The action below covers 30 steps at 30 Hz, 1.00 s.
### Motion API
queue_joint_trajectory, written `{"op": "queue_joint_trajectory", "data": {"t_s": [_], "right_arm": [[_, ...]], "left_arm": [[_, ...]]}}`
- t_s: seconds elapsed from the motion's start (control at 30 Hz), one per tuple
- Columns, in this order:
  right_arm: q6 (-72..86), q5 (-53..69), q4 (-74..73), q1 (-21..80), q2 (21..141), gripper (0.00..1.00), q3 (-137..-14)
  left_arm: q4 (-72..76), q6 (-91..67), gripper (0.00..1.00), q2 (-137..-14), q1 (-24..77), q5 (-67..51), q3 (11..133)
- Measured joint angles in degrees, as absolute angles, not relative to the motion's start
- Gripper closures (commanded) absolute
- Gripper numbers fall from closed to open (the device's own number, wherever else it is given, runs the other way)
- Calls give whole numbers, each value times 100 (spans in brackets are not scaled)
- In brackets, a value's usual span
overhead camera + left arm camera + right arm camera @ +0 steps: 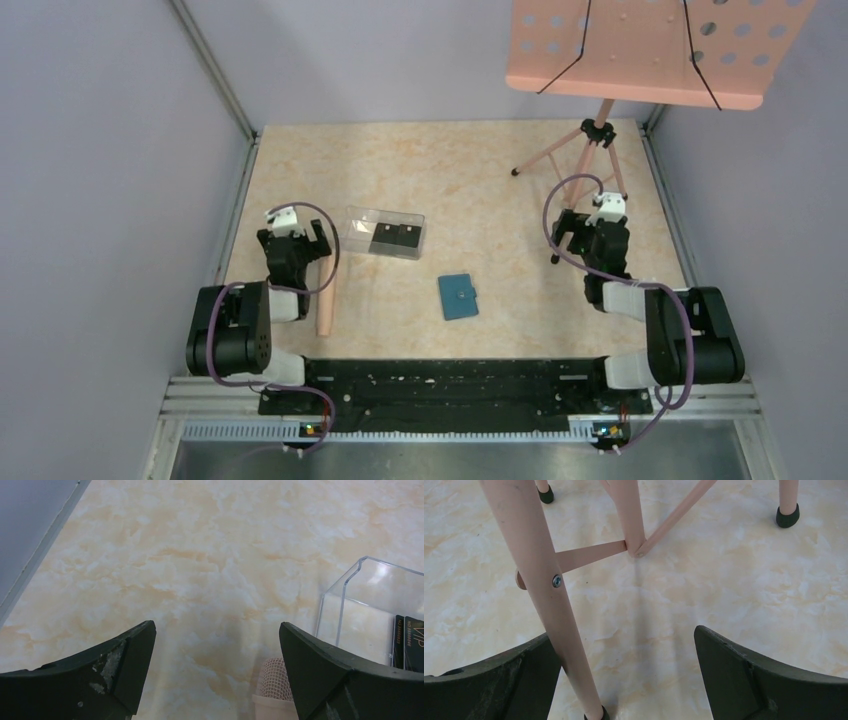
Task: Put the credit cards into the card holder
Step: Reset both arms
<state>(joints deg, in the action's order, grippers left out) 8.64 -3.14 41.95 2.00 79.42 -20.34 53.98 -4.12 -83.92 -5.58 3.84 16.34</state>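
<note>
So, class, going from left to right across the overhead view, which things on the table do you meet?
The robot's left hand → clear rectangular plastic box holding black cards → small teal-blue rectangular wallet → right hand.

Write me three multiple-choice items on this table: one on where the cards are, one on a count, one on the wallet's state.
1. The black cards lie: A inside the clear box; B under it; C beside it.
2. Cards seen in the box: A one; B two; C four.
3. The blue wallet is: A folded shut; B spread open; C standing on edge.

Answers:
1 A, the top view shows them within the box's walls.
2 B, two dark rectangles sit side by side.
3 A, it lies flat with its snap button on top and no inner face showing.
</note>
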Motion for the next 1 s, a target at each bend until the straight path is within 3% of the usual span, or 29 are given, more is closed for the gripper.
{"op": "queue_joint_trajectory", "data": {"t_s": [0.27,0.53,1.0], "right_arm": [[607,-287,4353,200,7778,1,-1863],[344,-499,6080,200,8274,1,-1216],[246,-609,6392,198,8313,1,-1079]], "left_arm": [[5402,-410,1,-8392,-556,215,1671],[5400,-410,1,-8390,-556,191,1675],[5400,-408,1,-8392,-556,189,1678]]}}
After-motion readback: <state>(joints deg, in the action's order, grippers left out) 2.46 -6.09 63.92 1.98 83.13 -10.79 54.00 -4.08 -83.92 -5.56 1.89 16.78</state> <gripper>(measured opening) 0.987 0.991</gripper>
